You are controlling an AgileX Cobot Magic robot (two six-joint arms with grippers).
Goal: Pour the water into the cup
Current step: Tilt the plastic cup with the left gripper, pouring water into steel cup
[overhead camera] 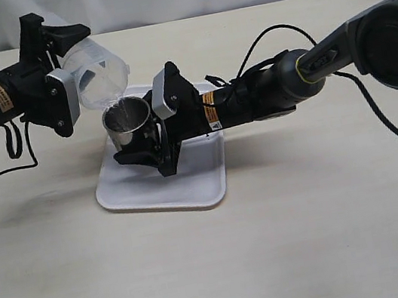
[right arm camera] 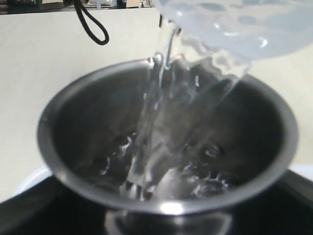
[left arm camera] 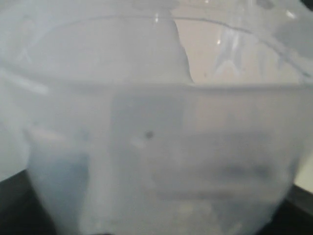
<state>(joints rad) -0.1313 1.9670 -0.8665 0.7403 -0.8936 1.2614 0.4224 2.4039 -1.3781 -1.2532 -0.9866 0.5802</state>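
Exterior view: on a pale table (overhead camera: 313, 237), two black robot arms meet over a white tray (overhead camera: 190, 185). Above the tray's far left corner, the left gripper (overhead camera: 68, 75) has its jaws spread wide and clamped on a translucent plastic beaker (overhead camera: 97, 66), which it holds clear of the tray and tipped with its mouth down. Reaching in from the tray's right side, the right gripper (overhead camera: 146, 127) has its jaws set wide around a small steel cup (overhead camera: 127, 121) and grips it. The cup is upright on the far left part of the tray, directly under the beaker's lip. Seen from the right wrist, a broad clear stream of water (right arm camera: 156, 122) falls from the beaker into the cup and splashes over its dark bottom.
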